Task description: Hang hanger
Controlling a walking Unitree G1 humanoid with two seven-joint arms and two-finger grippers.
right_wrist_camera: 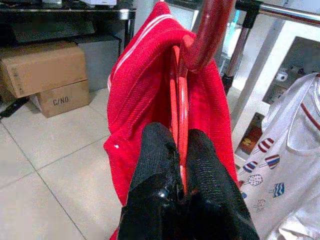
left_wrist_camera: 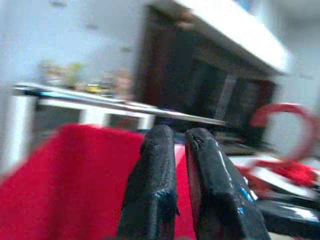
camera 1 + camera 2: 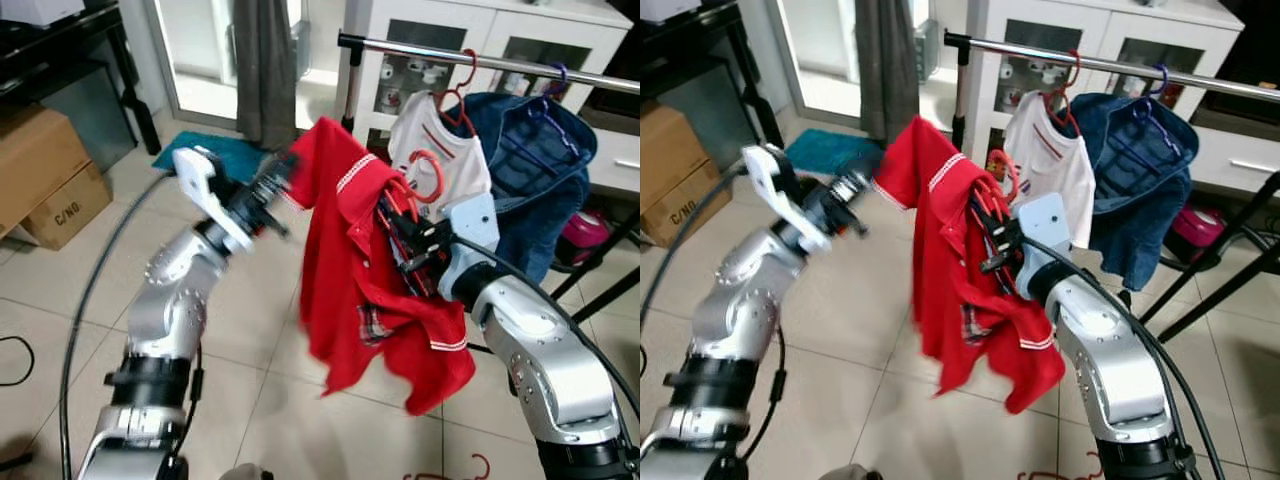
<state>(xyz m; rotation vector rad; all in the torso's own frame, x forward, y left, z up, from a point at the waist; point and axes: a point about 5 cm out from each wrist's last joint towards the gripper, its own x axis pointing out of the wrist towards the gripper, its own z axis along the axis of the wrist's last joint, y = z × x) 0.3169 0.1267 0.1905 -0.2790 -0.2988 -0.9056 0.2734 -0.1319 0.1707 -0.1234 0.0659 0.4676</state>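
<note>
- Hanger (image 1: 179,95), red, pinched in my right gripper (image 1: 181,150) with the red shirt (image 3: 350,290) draped on it, below the rail (image 3: 520,62).
- Left gripper (image 2: 180,165) nearly closed, empty beside the shirt's shoulder.
- Risk: shirt could slide off if I tilt; hook (image 3: 428,172) may miss the rail or snag the white shirt (image 3: 455,160).

Bright, even daylight from the glass door (image 3: 200,50) behind; heavy motion blur across the left wrist view.

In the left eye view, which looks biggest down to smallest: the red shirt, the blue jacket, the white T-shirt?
1. Red polo shirt, though nearest the camera.
2. Blue denim jacket.
3. White T-shirt, partly hidden.
</note>
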